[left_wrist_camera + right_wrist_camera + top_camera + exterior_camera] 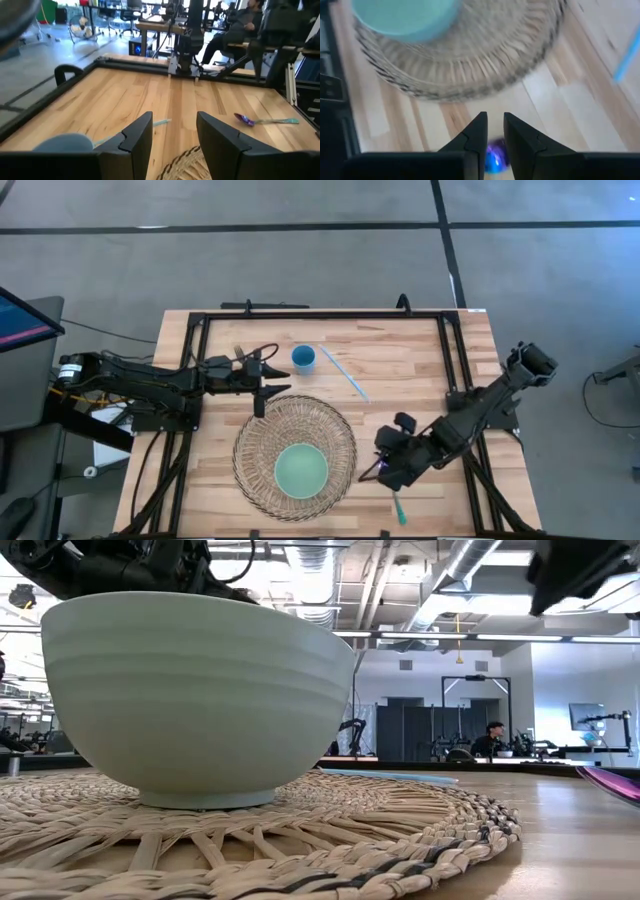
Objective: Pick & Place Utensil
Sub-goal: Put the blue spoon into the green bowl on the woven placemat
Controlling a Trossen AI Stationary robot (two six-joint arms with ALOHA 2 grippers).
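A spoon with a purple bowl and a teal handle (398,504) lies flat on the wooden table near its near right part, also seen in the left wrist view (265,120) and the low view (612,783). My right gripper (380,470) hangs above the spoon's purple end (495,156), clear of the table, its fingers (492,122) open with a narrow gap. My left gripper (280,378) is open and waits at the far left of the woven mat (290,420), fingers level (172,132). A pale green bowl (300,470) stands on the mat.
A blue cup (303,359) and a light blue straw (345,372) lie on the far part of the table. Black frame rails (320,314) border the table's far, left and right sides. Bare wood lies between the mat and the right rail. People sit in the room beyond.
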